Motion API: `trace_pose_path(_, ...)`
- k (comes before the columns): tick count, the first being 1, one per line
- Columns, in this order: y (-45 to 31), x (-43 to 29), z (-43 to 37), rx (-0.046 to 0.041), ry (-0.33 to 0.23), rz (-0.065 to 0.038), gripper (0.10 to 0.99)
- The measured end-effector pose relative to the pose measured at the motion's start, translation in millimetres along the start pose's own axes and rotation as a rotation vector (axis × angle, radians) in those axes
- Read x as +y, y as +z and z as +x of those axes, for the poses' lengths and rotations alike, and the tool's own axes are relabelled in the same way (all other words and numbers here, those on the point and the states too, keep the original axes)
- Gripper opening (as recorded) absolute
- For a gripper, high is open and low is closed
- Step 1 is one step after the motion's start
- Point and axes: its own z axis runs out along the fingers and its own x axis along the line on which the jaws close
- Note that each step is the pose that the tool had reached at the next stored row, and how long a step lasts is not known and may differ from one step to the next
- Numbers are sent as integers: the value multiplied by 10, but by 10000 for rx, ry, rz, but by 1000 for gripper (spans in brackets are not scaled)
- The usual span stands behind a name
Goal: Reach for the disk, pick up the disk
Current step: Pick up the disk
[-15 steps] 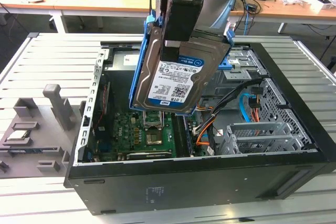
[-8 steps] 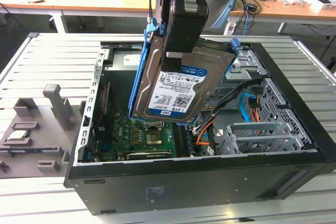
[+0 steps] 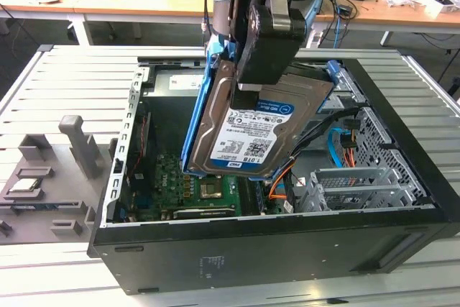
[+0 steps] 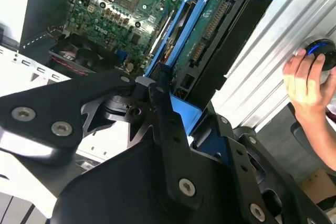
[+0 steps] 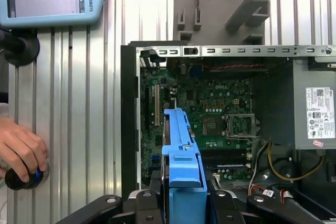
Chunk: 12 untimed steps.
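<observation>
The disk (image 3: 251, 131), a flat rectangular silver-grey metal hard drive with a white-and-blue label and bright blue plastic side rails, hangs tilted above the open black computer case (image 3: 287, 249), label face turned toward the exterior view, its lower edge over the green motherboard (image 3: 194, 185) and clear of it. The black gripper (image 3: 248, 88) is clamped on the drive's upper end; in the second wrist view the black fingers (image 4: 163, 114) press against the blue rail from both sides, so the grasp looks firm. Judged step: the reach is done and the pick-up is in hand, with the drive already out of its bay and carried in the air. The lift calls for a steady hold, since the drive hangs at a slant from one end and could pivot, and for clearance from the orange and black cables (image 3: 345, 141) just beside it on the exterior view's right. A person's hand (image 5: 21, 153) rests on a small round black knob (image 5: 23, 178) on the ribbed aluminium table (image 3: 72, 84), well apart from the case. A small square silver chip (image 3: 25, 185) sits in a grey fixture (image 3: 65, 170) on the exterior view's left.
</observation>
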Motion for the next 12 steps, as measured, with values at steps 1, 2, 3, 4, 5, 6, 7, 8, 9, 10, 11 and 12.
trace_pose_path(1,-1,-5,27,1,-1,0,373)
trace_pose_path(2,-1,-12,44,1,0,0,373)
trace_pose_path(3,-1,-23,56,1,0,1,373)
trace_pose_path(4,-2,-52,74,1,0,0,373)
trace_pose_path(5,-3,-81,82,0,-1,0,373)
trace_pose_path(6,-6,-139,86,0,-1,0,373)
trace_pose_path(7,-10,-204,89,1,0,-1,373)
trace_pose_path(8,-12,-241,90,0,0,0,373)
trace_pose_path(9,-13,-268,91,0,-1,-1,373)
trace_pose_path(10,-15,-295,92,1,-1,0,373)
trace_pose_path(11,-16,-323,92,0,-2,0,373)
trace_pose_path(12,-18,-360,93,1,0,-1,373)
